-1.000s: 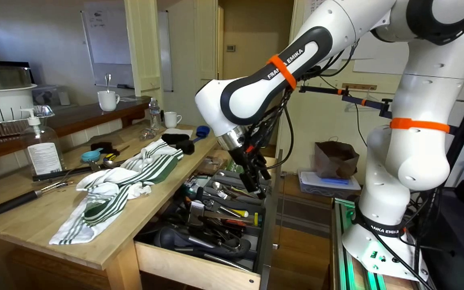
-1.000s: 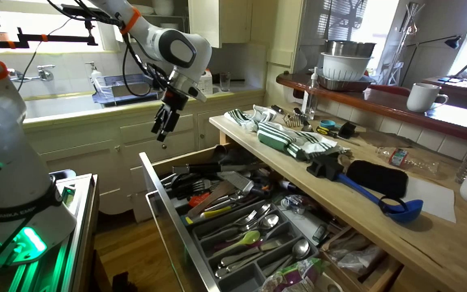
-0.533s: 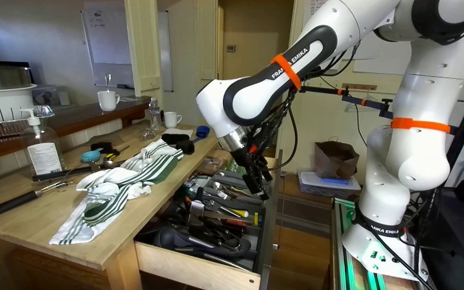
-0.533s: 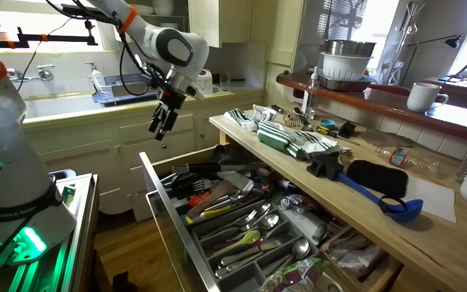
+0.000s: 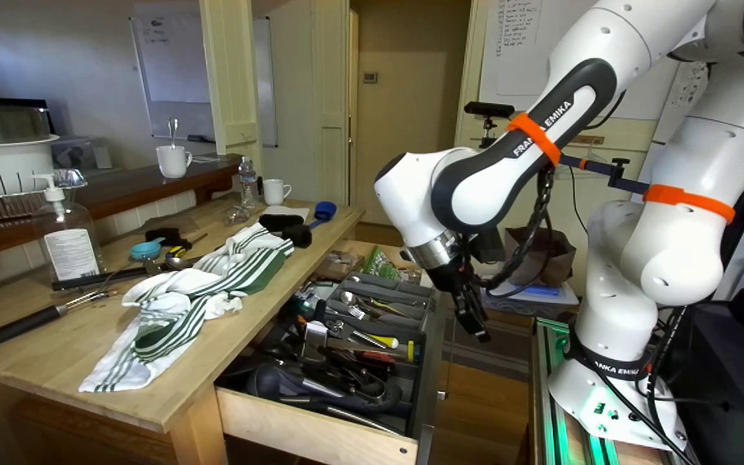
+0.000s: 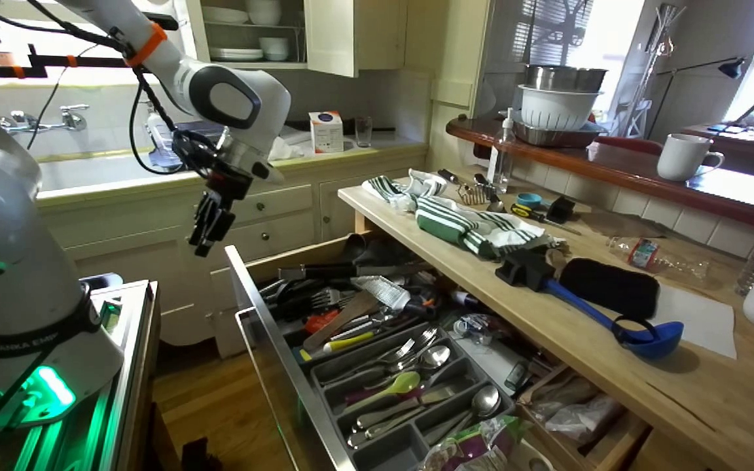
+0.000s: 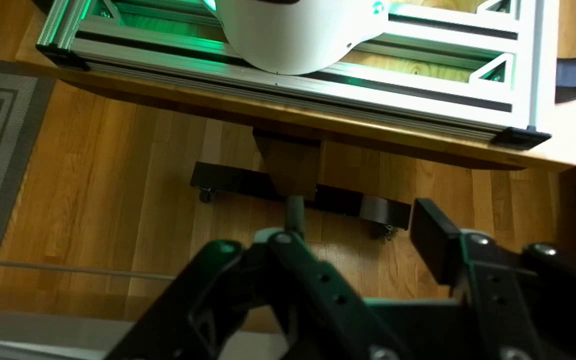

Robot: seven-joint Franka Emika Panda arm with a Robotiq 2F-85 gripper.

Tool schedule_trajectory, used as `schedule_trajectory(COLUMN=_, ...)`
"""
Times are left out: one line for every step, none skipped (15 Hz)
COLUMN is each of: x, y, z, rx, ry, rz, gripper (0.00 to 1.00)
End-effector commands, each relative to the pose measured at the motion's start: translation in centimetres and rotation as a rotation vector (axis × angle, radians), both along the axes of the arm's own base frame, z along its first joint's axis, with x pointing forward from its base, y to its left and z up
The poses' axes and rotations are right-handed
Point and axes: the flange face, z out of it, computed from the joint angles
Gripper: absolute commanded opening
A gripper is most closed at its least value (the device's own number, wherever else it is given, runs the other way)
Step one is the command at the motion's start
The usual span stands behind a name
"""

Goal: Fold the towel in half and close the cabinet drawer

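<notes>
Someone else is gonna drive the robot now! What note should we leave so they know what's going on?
Gripper: open, holding nothing, out in front of the cabinet drawer and away from the towel.
Where things are: the towel lies bunched and wrinkled on the wooden counter; the cabinet drawer is pulled out below, with utensils inside.
Done: neither part, as far as the pictures show.
Left: fold the towel in half, then push the cabinet drawer shut.
</notes>
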Motion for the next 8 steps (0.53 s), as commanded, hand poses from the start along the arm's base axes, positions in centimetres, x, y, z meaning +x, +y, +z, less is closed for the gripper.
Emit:
schedule_trajectory(x=0.2, y=-2.5, z=0.2, rx=-0.002, ry=-0.071, rz=-0.067, gripper=0.26)
schedule_trajectory(x=-0.1, y=-3.4, z=0.2, rx=0.003, ry=-0.084, rz=-0.08, gripper=0.19)
schedule_trajectory(x=0.2, y=-4.1, z=0.6, rx=0.011, ry=-0.097, rz=-0.094, gripper=0.11)
schedule_trajectory(x=0.6, y=-4.5, z=0.9, rx=0.046, ry=-0.104, rz=-0.126, gripper=0.04)
schedule_trajectory(x=0.3, y=-3.5, z=0.4, rx=0.014, ry=-0.07, rz=-0.093, gripper=0.22)
schedule_trajectory(x=0.6, y=-4.0, z=0.7, rx=0.021, ry=-0.079, rz=-0.11, gripper=0.13)
schedule_trajectory(x=0.8, y=-4.3, z=0.8, rx=0.025, ry=-0.084, rz=-0.121, gripper=0.06)
schedule_trajectory(x=0.8, y=-4.5, z=0.8, rx=0.027, ry=-0.086, rz=-0.126, gripper=0.04)
